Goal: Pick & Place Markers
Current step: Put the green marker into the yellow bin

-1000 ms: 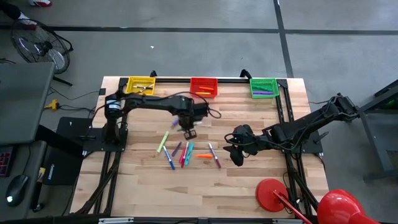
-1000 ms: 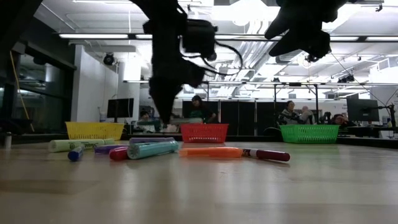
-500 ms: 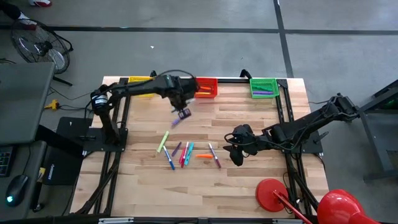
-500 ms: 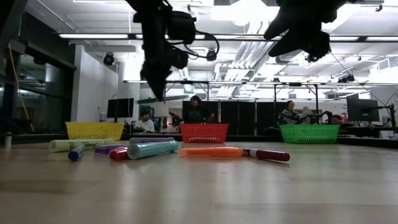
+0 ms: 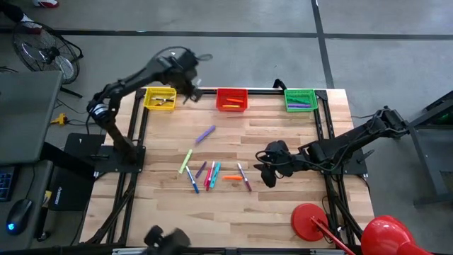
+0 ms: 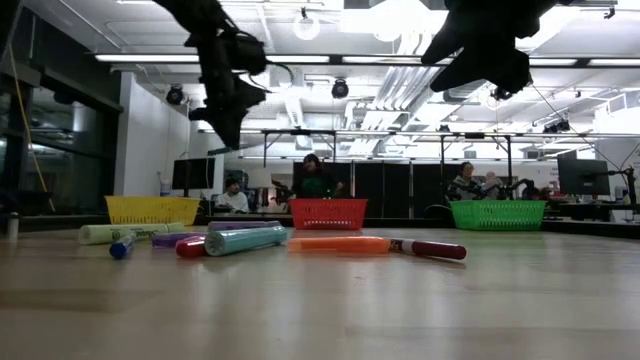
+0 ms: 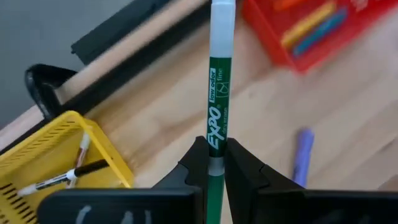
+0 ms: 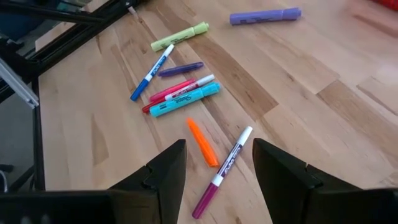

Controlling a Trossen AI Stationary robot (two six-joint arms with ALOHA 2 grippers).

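Observation:
My left gripper [image 5: 188, 92] hangs above the table's far edge between the yellow basket [image 5: 160, 98] and the red basket [image 5: 231, 99], shut on a green marker [image 7: 219, 93]. The yellow basket [image 7: 56, 158] holds a few markers. A purple marker [image 5: 205, 134] lies alone on the wood, and several more markers [image 5: 212, 173] lie flat in a cluster mid-table. My right gripper [image 5: 269, 174] hovers open above the cluster's right side, over an orange marker [image 8: 203, 143] and a purple-white one [image 8: 224, 171]. My left gripper pinches the green marker's barrel [image 7: 216, 163], just below its printed label, between its two fingers [image 7: 198, 163]. The fingers slant down from above. The marker runs on past the fingertips to its white end [image 7: 222, 5], lifted clear of the table.
A green basket [image 5: 300, 99] stands at the far right. Red round objects [image 5: 311, 218] sit by the near right corner. A dark blurred shape [image 5: 166, 237] shows at the near edge. Bare wood lies between the cluster and the baskets.
My left gripper has risen from beside the marker cluster and swung toward the table's far left, to the gap between the yellow and red baskets, carrying the green marker. It has also turned about its own axis. My right gripper has kept still.

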